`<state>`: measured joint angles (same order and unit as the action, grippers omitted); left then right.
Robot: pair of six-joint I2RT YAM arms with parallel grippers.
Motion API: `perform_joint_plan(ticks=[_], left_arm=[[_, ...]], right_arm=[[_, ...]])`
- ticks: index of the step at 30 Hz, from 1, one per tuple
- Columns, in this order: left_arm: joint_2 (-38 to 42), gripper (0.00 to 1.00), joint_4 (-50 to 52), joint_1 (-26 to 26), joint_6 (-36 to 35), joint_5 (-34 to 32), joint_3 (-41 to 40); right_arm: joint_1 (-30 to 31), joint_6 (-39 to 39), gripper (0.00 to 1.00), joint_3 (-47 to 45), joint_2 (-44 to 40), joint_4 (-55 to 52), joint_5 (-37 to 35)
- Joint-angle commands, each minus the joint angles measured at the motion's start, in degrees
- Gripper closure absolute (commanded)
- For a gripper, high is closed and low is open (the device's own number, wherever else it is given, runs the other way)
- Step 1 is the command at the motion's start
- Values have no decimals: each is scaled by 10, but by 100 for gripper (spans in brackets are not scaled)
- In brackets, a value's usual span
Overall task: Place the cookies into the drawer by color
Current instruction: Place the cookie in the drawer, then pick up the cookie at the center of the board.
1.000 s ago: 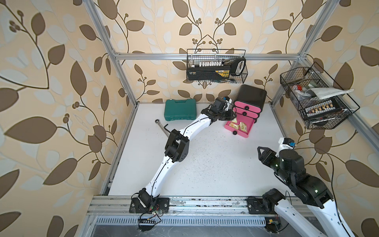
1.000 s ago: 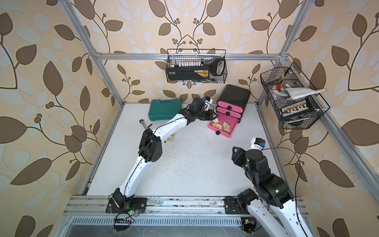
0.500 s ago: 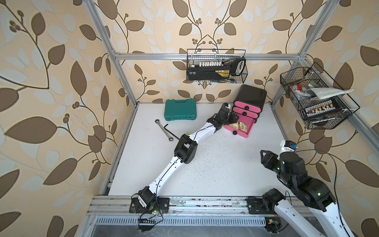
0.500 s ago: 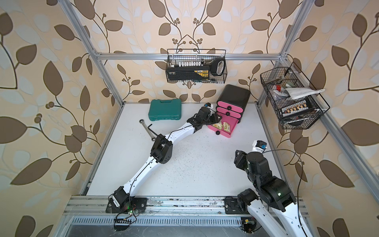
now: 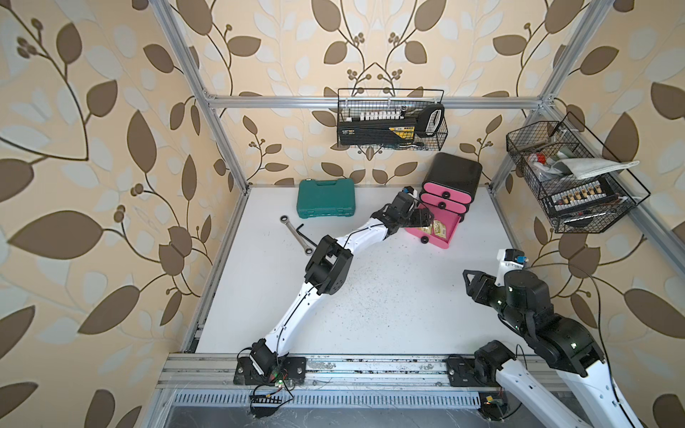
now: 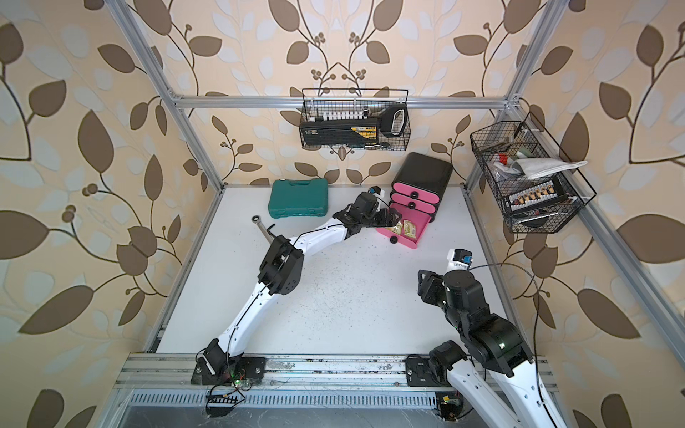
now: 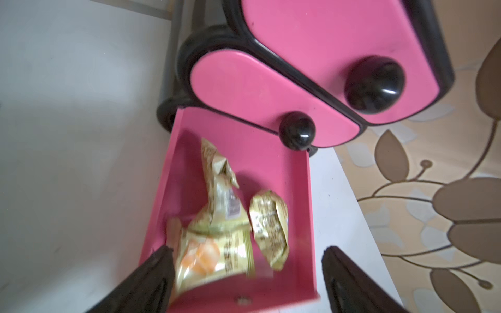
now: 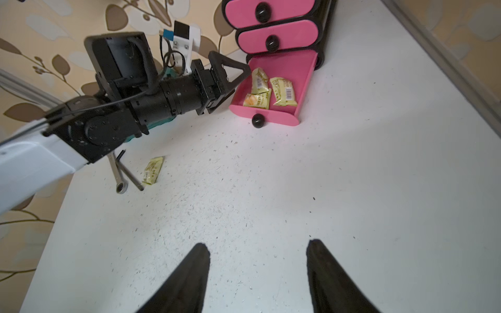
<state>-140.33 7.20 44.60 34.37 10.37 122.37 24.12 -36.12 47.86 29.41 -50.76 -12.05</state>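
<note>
Left gripper (image 7: pixel 247 252) hangs over the pulled-out bottom drawer (image 7: pixel 260 160) of the drawer cabinet (image 5: pixel 457 172). Its jaws are spread wide with nothing clamped.

Three yellow-green cookie packets lie in that drawer:
- The packet with the orange picture (image 7: pixel 214 257) is below the gripper, near the drawer front and closer to one finger.
- The long crumpled packet (image 7: pixel 220 189) lies behind it, toward the cabinet.
- The third packet (image 7: pixel 269 225) sits just beside both.

The two upper drawers are closed. A fourth yellow-green packet (image 8: pixel 153 170) lies on the table (image 5: pixel 389 315), just beside the hex key (image 8: pixel 131 177) and wrench (image 8: pixel 117 176), well apart from both grippers.

Right gripper (image 8: pixel 257 244): jaws partly apart and empty, above bare table, well apart from the cabinet.

Visibility:
- The orange-picture packet is blurred in the left wrist view, and one finger overlaps its edge. Cannot tell whether they touch.
- Each wrist view shows only the finger ends of its own gripper.
- In both top views the left gripper covers part of the drawer's contents.
- In both top views the left arm lies across the spot by the wrench, so the loose packet shows only in the right wrist view.

Change against one second ago:
- The left gripper then was already over the open drawer, but higher. It is now lower, over the open drawer.
- The drawer was already pulled out.
- The right arm is about where it was.
</note>
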Motion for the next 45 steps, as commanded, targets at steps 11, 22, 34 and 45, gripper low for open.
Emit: perform_joint_plan(ticks=[11, 22, 34, 45], left_arm=[[426, 2, 175, -3, -182, -151, -333], [737, 2, 240, -7, -95, -282, -640], [985, 2, 389, -7, -9, -340, -734], [982, 2, 424, -7, -15, -318, -717]], right_arm=[[15, 30, 41, 60, 270, 196, 262], [172, 5, 42, 179, 567, 297, 246], [226, -17, 42, 411, 862, 295, 127], [218, 5, 42, 566, 1019, 239, 27]])
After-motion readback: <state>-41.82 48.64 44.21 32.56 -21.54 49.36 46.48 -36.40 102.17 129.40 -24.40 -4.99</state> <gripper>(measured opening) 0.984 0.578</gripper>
